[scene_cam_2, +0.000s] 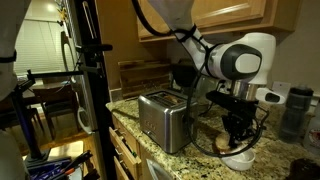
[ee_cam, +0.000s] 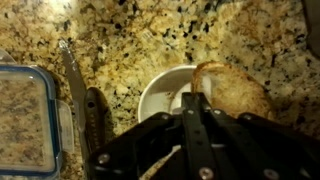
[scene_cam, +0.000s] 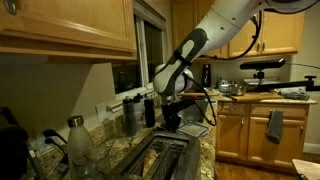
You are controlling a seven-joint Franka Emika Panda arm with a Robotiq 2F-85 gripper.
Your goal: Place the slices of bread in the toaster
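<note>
Landmark: white bowl [ee_cam: 150, 95], standing on speckled granite surface [ee_cam: 130, 40].

Item 1, bread. One slice of bread [ee_cam: 235, 92], golden-brown, lies tilted across the bowl's rim in wrist view. Its far end hangs over the rim onto the surface side and its near end sits over the bowl's opening. A second slice is seen in the toaster. In an exterior view the bowl [scene_cam_2: 238, 160] shows below the arm's end. The slice itself can be picked out there.

Item 2, gripper [ee_cam: 193, 98]. Positioned directly above the bowl, pointing down. Fingers [ee_cam: 188, 115] are nearly together w/ a small gap. Tips sit at the slice's near edge, approx. over the bowl's centre. Cannot tell whether the slice is pinched between them or only touched. Exterior views show the gripper [scene_cam_2: 240, 138] low over the bowl, arm reaching in from above [scene_cam: 172, 120].

Item 3, toaster [scene_cam_2: 163, 122]. Shiny silver, upright on the same surface, near the bowl but not touching. It is on the bowl's image-left side in that view. Top w/ long slots is seen in an exterior view [scene_cam: 165, 155]. A slice of bread can be made out in a slot.

Item 4, other. Knife [ee_cam: 72, 75] lies flat on the surface beside the bowl, image-left of it in wrist view. Beyond the knife, further from the bowl, is a clear container w/ blue rim [ee_cam: 25, 120], partly cut by the frame edge.
</note>
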